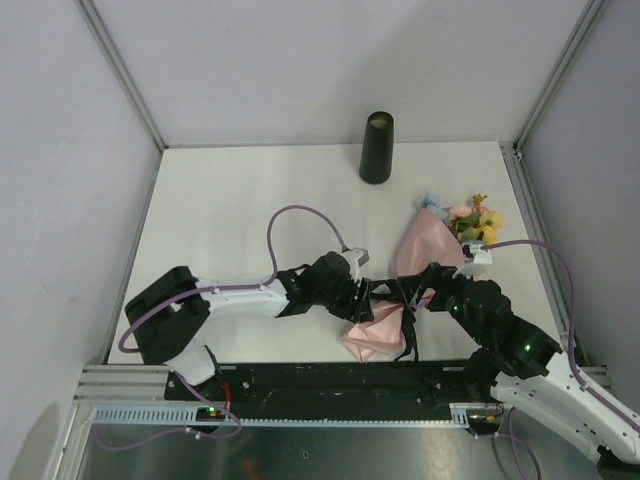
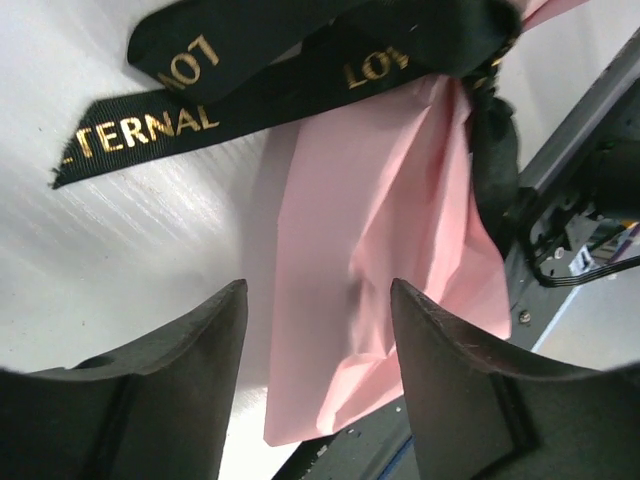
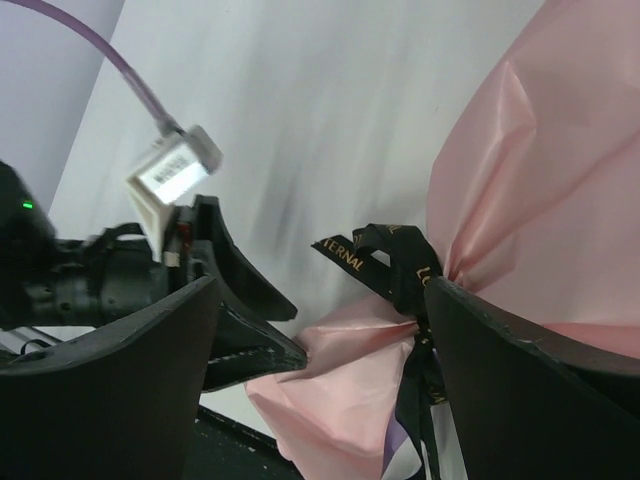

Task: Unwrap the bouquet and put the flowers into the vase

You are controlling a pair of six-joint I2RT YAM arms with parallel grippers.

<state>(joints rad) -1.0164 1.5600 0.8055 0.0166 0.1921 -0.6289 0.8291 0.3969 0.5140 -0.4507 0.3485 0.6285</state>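
Observation:
The bouquet (image 1: 425, 255) lies on its side at the right of the white table, flowers (image 1: 472, 222) pointing away, pink paper tail (image 1: 368, 338) at the front edge. A black ribbon (image 3: 400, 262) with gold letters still ties its waist. The left gripper (image 1: 362, 292) is open just left of the knot; in its wrist view the pink paper (image 2: 390, 230) lies beyond its open fingers and the ribbon (image 2: 300, 60) above. My right gripper (image 1: 428, 285) is open, with the knot next to its right finger (image 3: 500, 380). The black vase (image 1: 376, 148) stands upright at the back.
A black rail (image 1: 330, 380) runs along the table's front edge under the paper tail. Purple cables (image 1: 290, 212) (image 1: 545, 245) loop over the left arm and the right arm. Grey walls and metal frame posts (image 1: 525, 150) enclose the table.

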